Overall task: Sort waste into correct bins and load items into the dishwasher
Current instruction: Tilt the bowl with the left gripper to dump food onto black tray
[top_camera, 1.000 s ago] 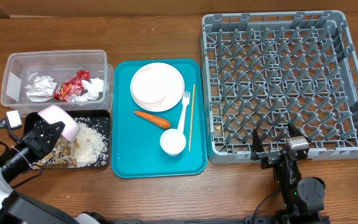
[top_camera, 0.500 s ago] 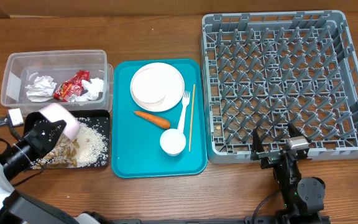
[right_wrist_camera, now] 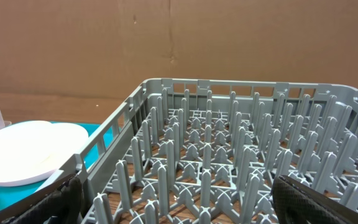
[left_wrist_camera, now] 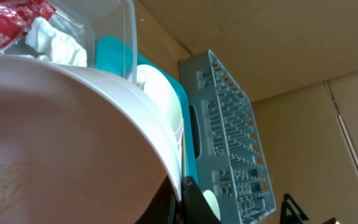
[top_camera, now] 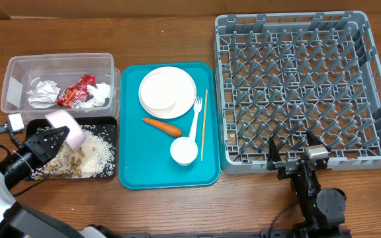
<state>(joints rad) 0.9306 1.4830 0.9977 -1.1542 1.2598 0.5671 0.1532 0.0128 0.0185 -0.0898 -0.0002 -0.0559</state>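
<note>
My left gripper (top_camera: 57, 137) is shut on the rim of a white bowl (top_camera: 69, 125), holding it tilted over the black bin (top_camera: 113, 173), where rice and beige scraps (top_camera: 92, 151) lie. In the left wrist view the bowl (left_wrist_camera: 61, 137) fills the lower left of the frame, its rim pinched between the black fingers (left_wrist_camera: 190, 202). The clear bin (top_camera: 58, 63) holds white napkins (top_camera: 42, 93) and a red wrapper (top_camera: 75, 92). My right gripper (top_camera: 290, 157) stands open at the front edge of the grey dishwasher rack (top_camera: 303, 86), holding nothing; the right wrist view looks into the rack (right_wrist_camera: 229, 155).
A teal tray (top_camera: 134, 168) between bins and rack carries a round plate (top_camera: 167, 89), a carrot (top_camera: 162, 125), a white fork (top_camera: 196, 116), a chopstick (top_camera: 204, 125) and a small cup (top_camera: 184, 151). Bare wooden table lies in front of the tray.
My left gripper and the bowl have hardly moved over the black bin. The right arm has not moved.
</note>
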